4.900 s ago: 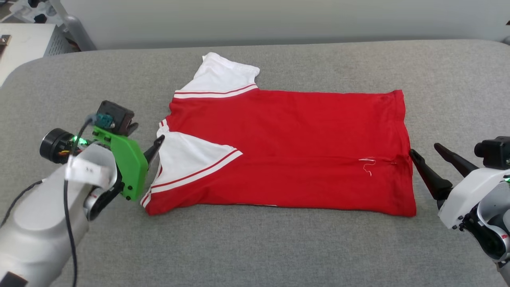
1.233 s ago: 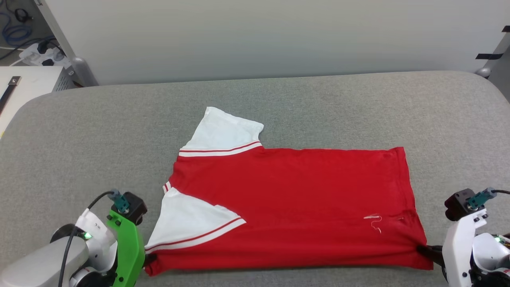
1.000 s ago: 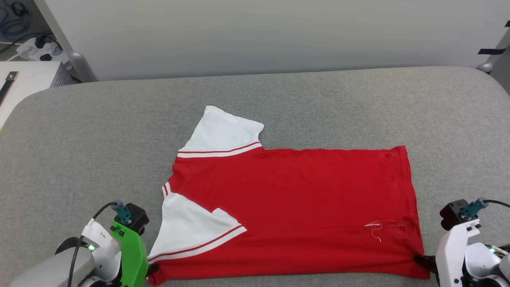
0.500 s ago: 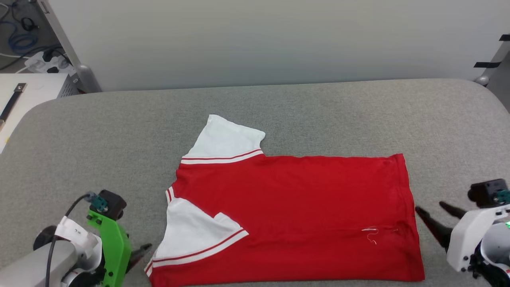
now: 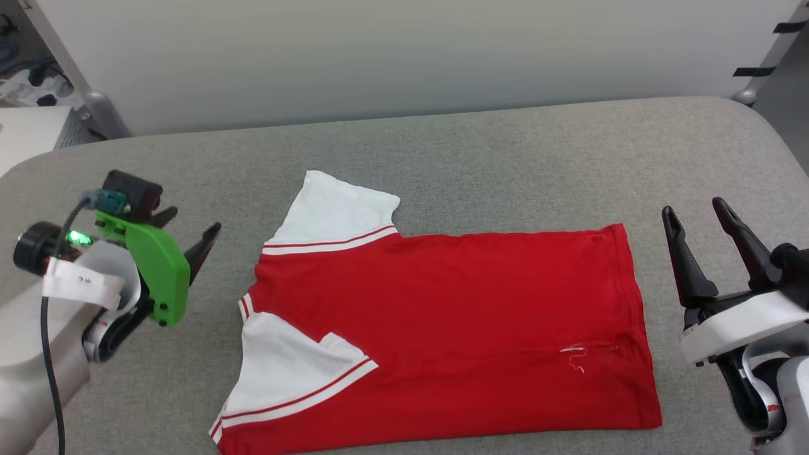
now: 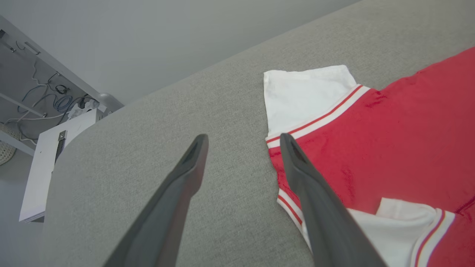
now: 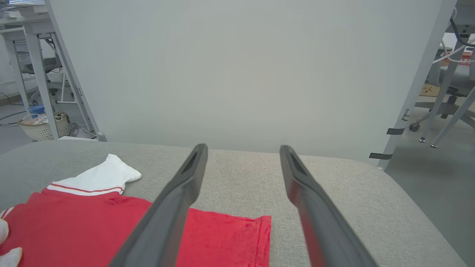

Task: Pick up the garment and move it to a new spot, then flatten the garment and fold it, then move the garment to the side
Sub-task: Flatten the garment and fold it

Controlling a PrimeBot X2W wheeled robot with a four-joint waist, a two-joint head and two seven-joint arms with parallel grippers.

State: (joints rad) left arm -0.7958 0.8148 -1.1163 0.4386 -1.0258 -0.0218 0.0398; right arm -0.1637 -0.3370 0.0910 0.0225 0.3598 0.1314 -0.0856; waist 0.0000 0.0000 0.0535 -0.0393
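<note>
The garment is a red T-shirt lying flat on the grey padded table, folded lengthwise, neck end to the left. One white sleeve sticks out at the far left. The other white sleeve lies folded over the red near side. My left gripper hovers open just left of the collar end, touching nothing. In the left wrist view, the left gripper spreads its fingers over bare table beside the garment. My right gripper stands open off the hem end, raised. The right gripper is empty above bare table.
A pale wall panel runs behind the table's far edge. A white cabinet stands off the far left corner, with cables behind it. In the right wrist view a wicker basket and desk legs stand on the floor beyond.
Both grippers, open low by the garment's near corners a second ago, have risen clear of it. The garment stays flat; the head camera has shifted.
</note>
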